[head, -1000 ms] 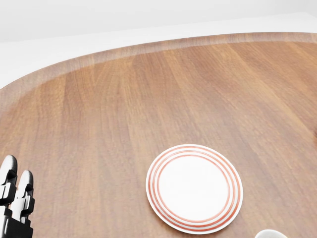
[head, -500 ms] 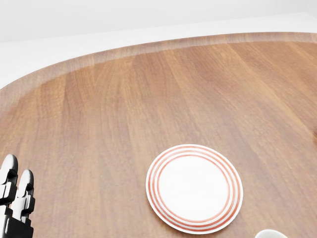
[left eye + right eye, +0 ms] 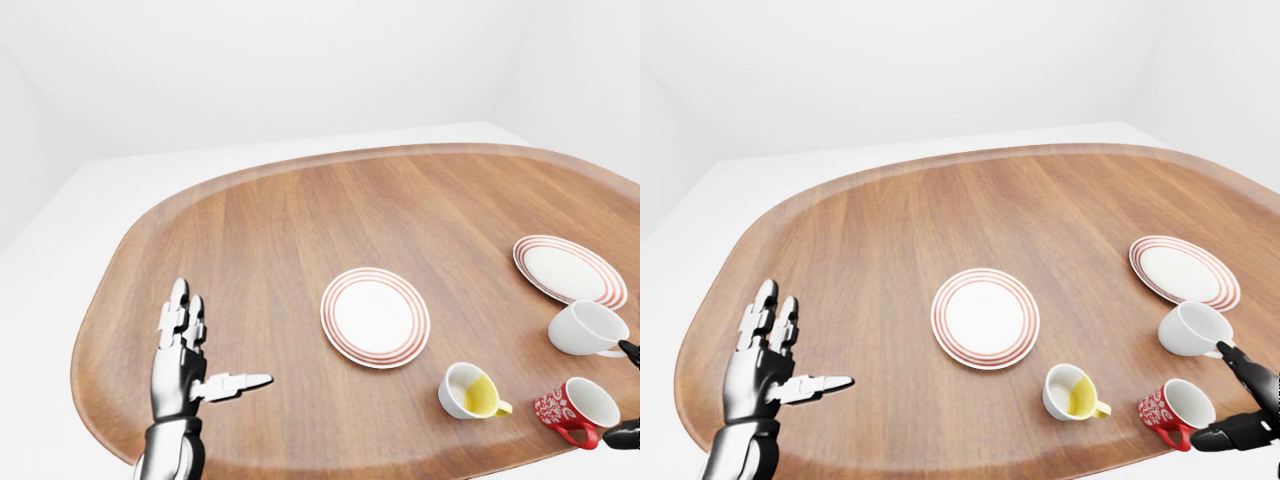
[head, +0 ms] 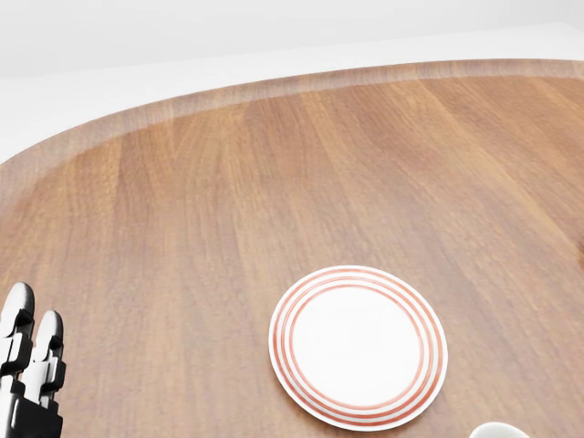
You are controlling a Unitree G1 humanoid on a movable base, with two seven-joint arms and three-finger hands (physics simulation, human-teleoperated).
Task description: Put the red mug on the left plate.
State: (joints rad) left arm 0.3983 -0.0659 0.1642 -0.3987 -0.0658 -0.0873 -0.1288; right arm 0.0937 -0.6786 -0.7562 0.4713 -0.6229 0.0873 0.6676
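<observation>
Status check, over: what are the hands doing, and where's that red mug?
Left hand open, empty. Right hand open, fingers either side of the red mug, not closed. Left plate bare. Yellow-lined cup sits between mug and plate.

bare white simulator room, wooden table [image 3: 300,220]

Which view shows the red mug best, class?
The right-eye view: the red mug lies whole, on its side, beside the right hand. The left-eye view shows it nearer the picture's right edge. The head view does not show it.
</observation>
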